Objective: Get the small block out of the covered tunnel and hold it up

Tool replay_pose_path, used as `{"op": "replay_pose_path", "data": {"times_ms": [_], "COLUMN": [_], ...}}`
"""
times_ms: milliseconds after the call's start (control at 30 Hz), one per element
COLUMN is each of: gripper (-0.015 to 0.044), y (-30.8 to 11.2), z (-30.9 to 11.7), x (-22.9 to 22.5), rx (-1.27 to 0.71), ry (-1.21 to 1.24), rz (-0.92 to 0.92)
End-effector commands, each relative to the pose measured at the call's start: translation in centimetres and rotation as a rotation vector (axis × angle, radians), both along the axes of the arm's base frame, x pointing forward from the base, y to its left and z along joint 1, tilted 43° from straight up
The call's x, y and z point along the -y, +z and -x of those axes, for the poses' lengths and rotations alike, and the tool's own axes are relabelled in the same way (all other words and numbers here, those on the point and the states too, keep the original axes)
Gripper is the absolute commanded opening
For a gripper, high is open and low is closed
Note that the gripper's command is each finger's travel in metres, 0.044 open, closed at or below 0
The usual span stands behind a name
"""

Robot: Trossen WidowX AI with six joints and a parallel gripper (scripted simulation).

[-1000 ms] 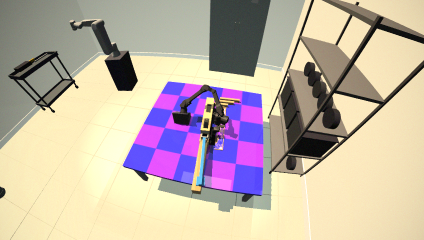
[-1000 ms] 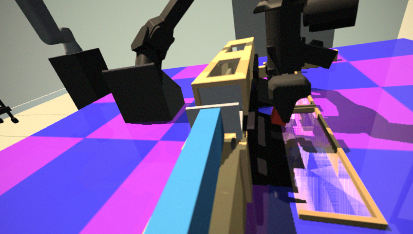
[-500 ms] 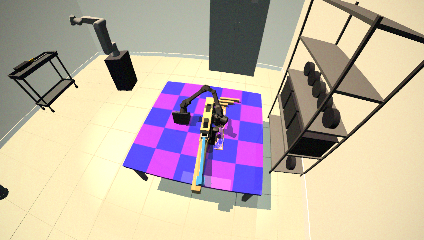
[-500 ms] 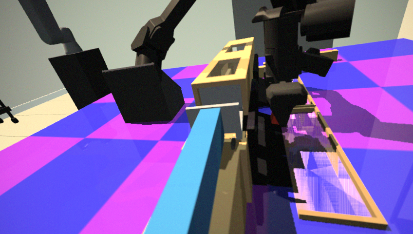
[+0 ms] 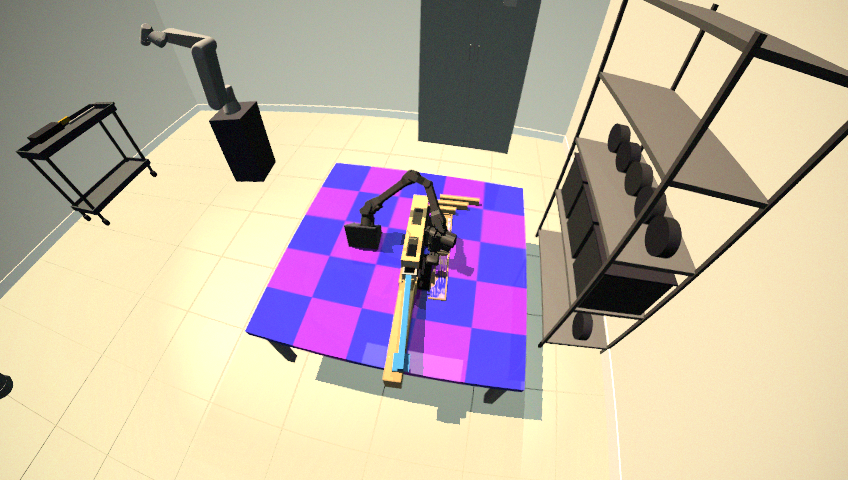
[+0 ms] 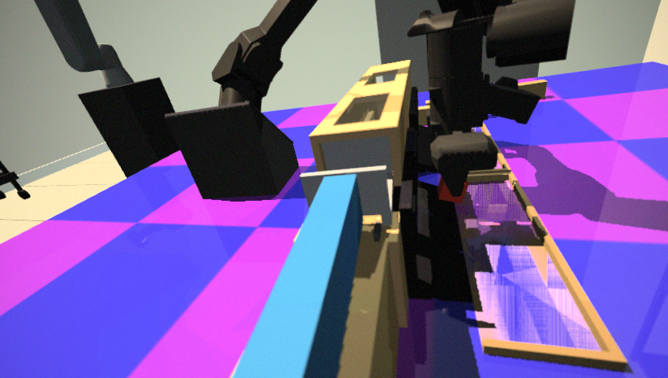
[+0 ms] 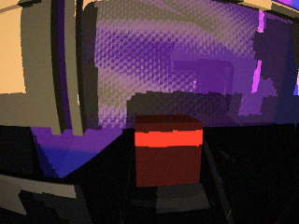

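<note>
Red block looks light, stiff; pinch flat sides, mid-height. Hand partly open around it; can't tell if gripping.

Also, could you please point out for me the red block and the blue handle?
Red block (image 6: 444,191) (image 7: 168,165): exterior view, uncovered edge beside the finger; wrist view, front face.
Blue handle (image 5: 405,321) (image 6: 299,262): top view, middle of the bar; exterior view, upper face.
</note>
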State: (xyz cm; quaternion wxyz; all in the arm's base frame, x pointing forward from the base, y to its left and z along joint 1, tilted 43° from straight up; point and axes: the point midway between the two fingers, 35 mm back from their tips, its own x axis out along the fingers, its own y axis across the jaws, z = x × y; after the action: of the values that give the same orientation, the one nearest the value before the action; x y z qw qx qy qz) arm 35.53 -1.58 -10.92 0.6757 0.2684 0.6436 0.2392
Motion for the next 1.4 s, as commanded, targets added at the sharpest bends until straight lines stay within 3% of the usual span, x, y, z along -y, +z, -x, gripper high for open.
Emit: {"op": "replay_pose_path", "data": {"times_ms": [0,1100,1367], "gripper": [0.0,0.0,0.0], "y": [0.3,11.3,11.2], "z": [-0.1,0.9,0.8], "x": [0.3,10.6,10.6], "rx": [0.0,-0.014,0.022], "ry": [0.001,-0.002,-0.059], "rz": [0.001,-0.001,0.013]}}
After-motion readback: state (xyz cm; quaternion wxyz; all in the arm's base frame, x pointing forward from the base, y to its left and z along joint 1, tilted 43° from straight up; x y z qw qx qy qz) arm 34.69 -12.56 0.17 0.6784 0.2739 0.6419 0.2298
